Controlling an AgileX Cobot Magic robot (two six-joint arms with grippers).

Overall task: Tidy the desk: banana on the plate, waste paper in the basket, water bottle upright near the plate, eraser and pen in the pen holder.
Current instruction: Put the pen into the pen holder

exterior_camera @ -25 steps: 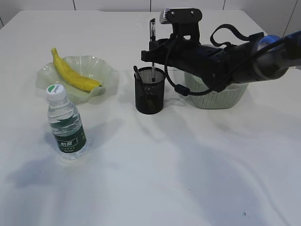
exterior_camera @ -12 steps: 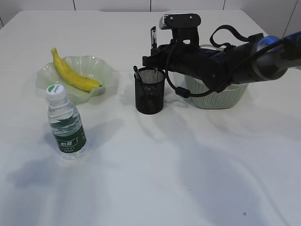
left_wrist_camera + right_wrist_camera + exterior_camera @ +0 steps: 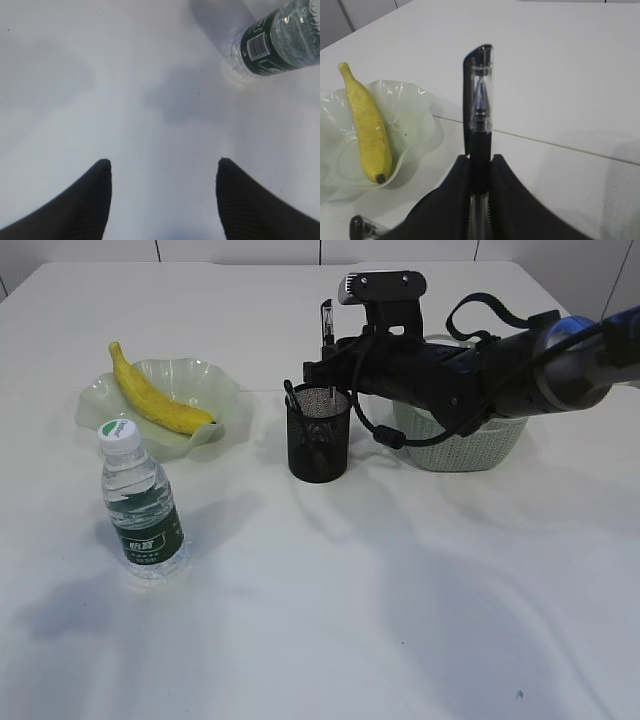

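Here the right gripper (image 3: 479, 175) pinches the pen (image 3: 479, 110) upright over the pen holder (image 3: 319, 432) — left gripper (image 3: 162, 172) spread wide.

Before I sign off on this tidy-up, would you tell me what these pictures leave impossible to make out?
- Basket contents: exterior view, the right arm covers its opening, so the waste paper is unconfirmed.
- Eraser: exterior view, the dark mesh of the holder hides what lies inside.
- Pen lower end: right wrist view, cut off by the right end effector and the bottom edge.
- Bottle cap: left wrist view, cut off by the right edge.
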